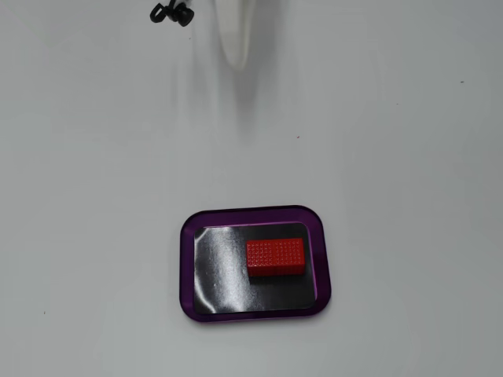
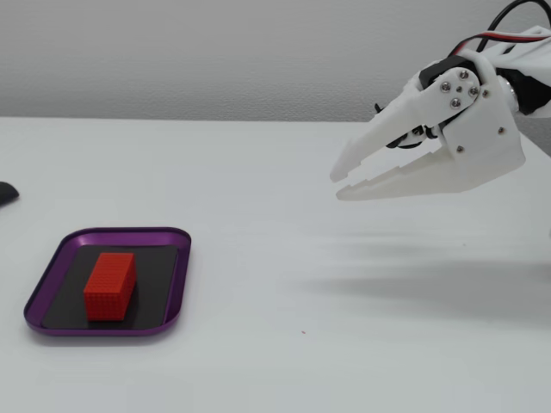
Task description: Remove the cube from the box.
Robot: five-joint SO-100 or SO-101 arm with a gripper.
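The red cube [image 1: 275, 257] lies flat in the right half of the box [image 1: 189, 236], a purple-rimmed tray with a glossy black floor. In the other fixed view the cube [image 2: 110, 285] sits in the box [image 2: 176, 284] at the lower left. My white gripper [image 2: 337, 185] hangs in the air far to the right of the box, fingers pointing left and down, the jaws a small way apart and empty. Seen from above, the gripper [image 1: 236, 63] is a blurred white shape at the top edge, well away from the box.
A small black part of my gripper shows at the top edge of the view from above; a black object also shows at the left edge of the side view [image 2: 4, 192]. Red and black cables [image 2: 508, 26] run along the arm.
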